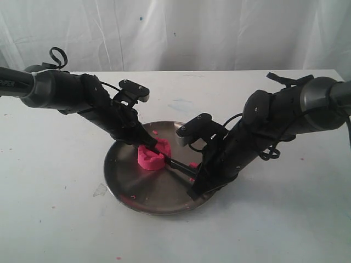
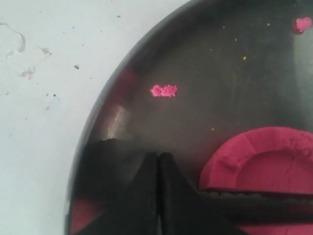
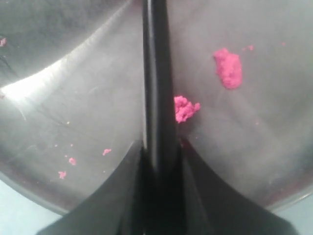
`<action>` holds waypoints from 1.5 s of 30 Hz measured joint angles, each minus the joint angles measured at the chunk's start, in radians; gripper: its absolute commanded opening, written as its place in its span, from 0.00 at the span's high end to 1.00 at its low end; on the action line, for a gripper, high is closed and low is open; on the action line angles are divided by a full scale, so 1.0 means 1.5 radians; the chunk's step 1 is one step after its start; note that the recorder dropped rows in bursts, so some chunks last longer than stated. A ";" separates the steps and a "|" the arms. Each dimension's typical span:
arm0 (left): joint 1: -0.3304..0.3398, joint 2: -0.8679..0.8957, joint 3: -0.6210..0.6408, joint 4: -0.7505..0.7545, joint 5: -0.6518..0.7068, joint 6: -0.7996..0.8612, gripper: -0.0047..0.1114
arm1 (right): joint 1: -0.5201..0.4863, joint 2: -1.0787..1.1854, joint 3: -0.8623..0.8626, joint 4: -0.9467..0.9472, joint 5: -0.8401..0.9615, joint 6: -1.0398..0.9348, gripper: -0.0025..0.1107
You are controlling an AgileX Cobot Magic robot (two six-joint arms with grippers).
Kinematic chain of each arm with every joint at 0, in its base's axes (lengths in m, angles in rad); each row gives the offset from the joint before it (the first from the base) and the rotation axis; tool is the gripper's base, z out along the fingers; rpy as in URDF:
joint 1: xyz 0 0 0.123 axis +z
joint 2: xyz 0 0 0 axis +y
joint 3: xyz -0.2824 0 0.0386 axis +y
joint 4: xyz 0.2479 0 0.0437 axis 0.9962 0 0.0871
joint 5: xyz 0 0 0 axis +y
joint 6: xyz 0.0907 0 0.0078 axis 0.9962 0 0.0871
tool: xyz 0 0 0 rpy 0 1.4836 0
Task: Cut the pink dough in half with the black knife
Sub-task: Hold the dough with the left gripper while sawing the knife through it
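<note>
The pink dough [image 1: 150,158] sits as one puck on the single round steel plate [image 1: 129,186], a little toward the plate's far-left part, and the plate rests on the white worktop [image 1: 55,219] near the middle of its width and closer to its near edge than to its far edge. In the left wrist view the dough [image 2: 266,161] shows a raised rim and a dished middle, and a black knife [image 2: 254,198] blade lies across it, with pink showing on both sides of the dark line; whether the puck is parted right through cannot be told. There is one knife: in the exterior view its blade [image 1: 174,163] runs from the dough toward the right gripper [image 1: 193,171], and in the right wrist view the handle [image 3: 155,83] stands straight out from between the two fingers [image 3: 128,196], which are pinched tight on it. The left gripper [image 1: 143,141] reaches down at the far-left side of the dough; its two fingertips [image 2: 142,196] are pressed together with nothing between them, resting on the plate just beside the puck. Loose pink crumbs lie scattered on the plate: two larger bits [image 3: 186,108] beside the knife handle in the right wrist view, three small specks [image 3: 72,160] nearer the rim, and one flat crumb [image 2: 164,90] out in front of the left fingertips. A few pink specks [image 1: 53,207] also dot the worktop toward its near-left corner.
</note>
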 measured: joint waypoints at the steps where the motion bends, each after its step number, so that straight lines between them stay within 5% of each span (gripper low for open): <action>1: 0.000 0.000 -0.002 0.000 0.000 0.001 0.96 | 0.000 0.000 0.000 0.000 0.000 0.000 0.98; 45: 0.000 0.000 -0.002 -0.010 0.000 0.001 0.96 | 0.001 0.017 -0.004 0.056 0.005 -0.014 0.98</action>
